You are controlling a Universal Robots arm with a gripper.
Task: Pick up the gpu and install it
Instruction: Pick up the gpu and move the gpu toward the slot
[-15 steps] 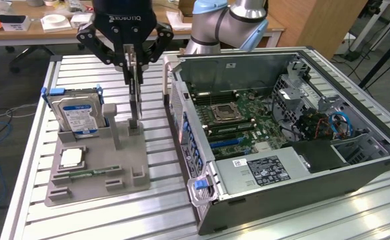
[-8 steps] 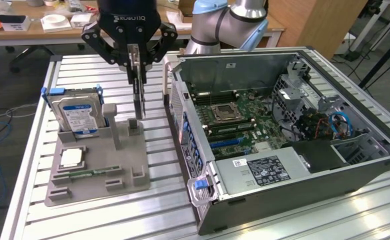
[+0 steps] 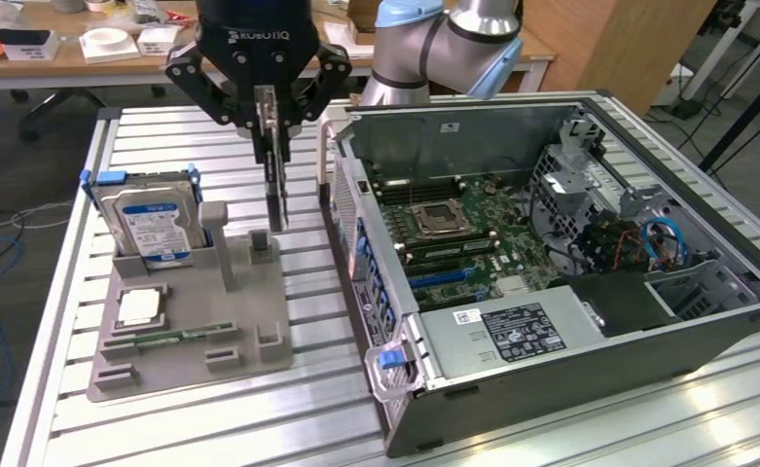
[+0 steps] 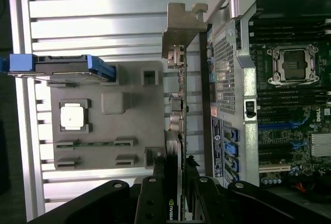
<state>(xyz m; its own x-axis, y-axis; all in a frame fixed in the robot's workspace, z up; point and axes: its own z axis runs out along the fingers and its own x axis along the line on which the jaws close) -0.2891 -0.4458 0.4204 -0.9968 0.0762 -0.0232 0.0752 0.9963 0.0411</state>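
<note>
1. Surface (image 3: pixel 159 428): slatted metal, carrying everything listed below.
2. Computer case (image 3: pixel 549 409): lying open, motherboard facing up; in the exterior view it is sitting at 3 o'clock from the grey tray.
3. Grey tray (image 3: pixel 243 302): resting on the slats just beside the case.
4. Hand (image 3: pixel 271 136): hanging over the tray's 1 o'clock corner, fingers pinching the gpu by its upper edge.
5. Hard drive (image 3: pixel 153 229): standing upright in the tray, at 9 o'clock from the card.
6. Gpu (image 3: pixel 275 190): hanging edge-on between drive and case, with its lower end near a tray post. Whether it is clearing the post, I cannot tell.
   - Handling, as judged: light, stiff and fragile, likely to pivot in a narrow pinch.
   - Grip: best on the bare board edge or cooler block, avoiding the connector fingers.
7. Processor (image 3: pixel 139 306): lying flat in its tray pocket.
</note>
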